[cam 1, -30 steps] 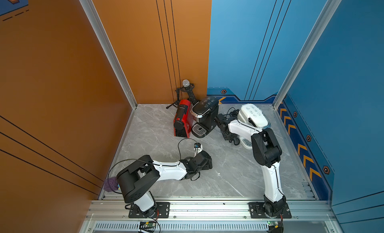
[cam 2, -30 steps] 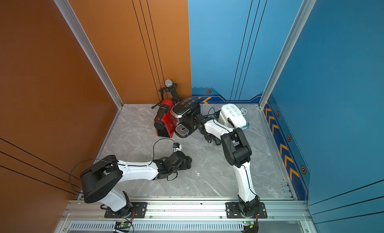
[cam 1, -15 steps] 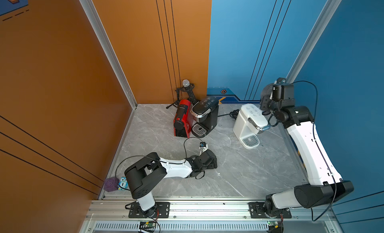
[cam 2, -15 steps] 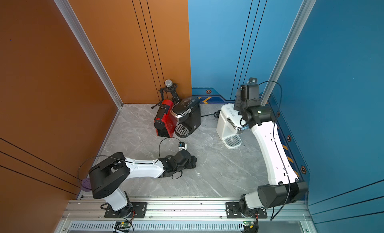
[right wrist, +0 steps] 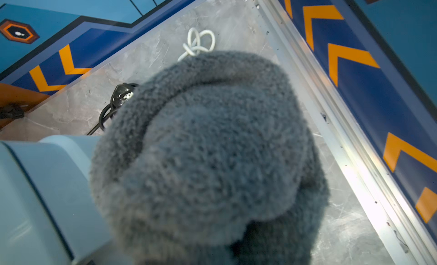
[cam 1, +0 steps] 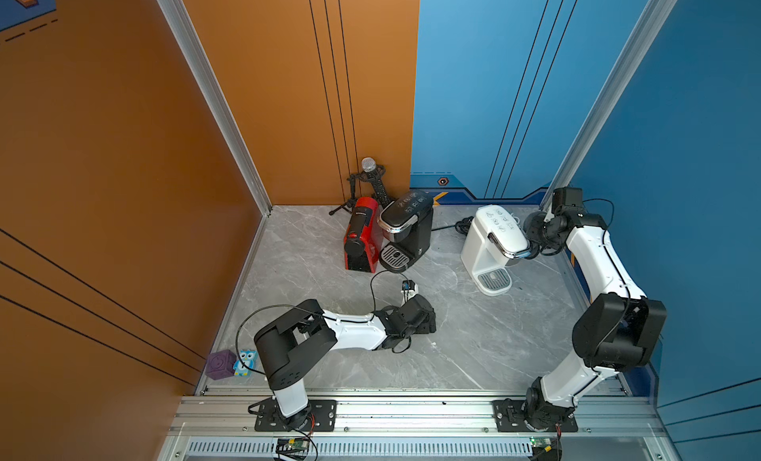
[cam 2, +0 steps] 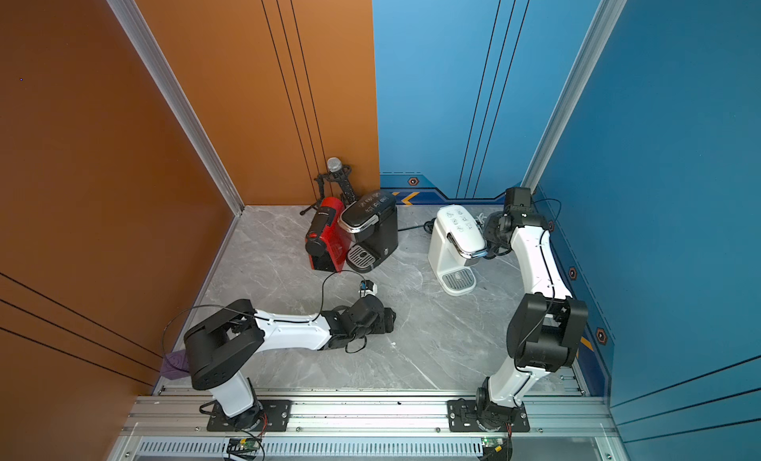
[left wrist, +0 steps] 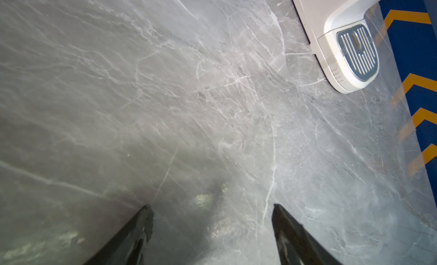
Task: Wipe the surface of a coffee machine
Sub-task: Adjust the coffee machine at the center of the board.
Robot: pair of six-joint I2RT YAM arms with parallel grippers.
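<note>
Upright white coffee machine, drip tray toward rail

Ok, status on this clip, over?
Right gripper shut on grey cloth, beside the white coffee machine. Left gripper open, empty, low over the table. Loose cords behind the machine.

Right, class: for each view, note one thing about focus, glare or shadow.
Right wrist view: grey cloth fills the middle of the frame, soft-focused; glare streaks the metal rail. Left wrist view: left gripper blurred, shadow beneath. Both top views: sharp, evenly lit.
</note>
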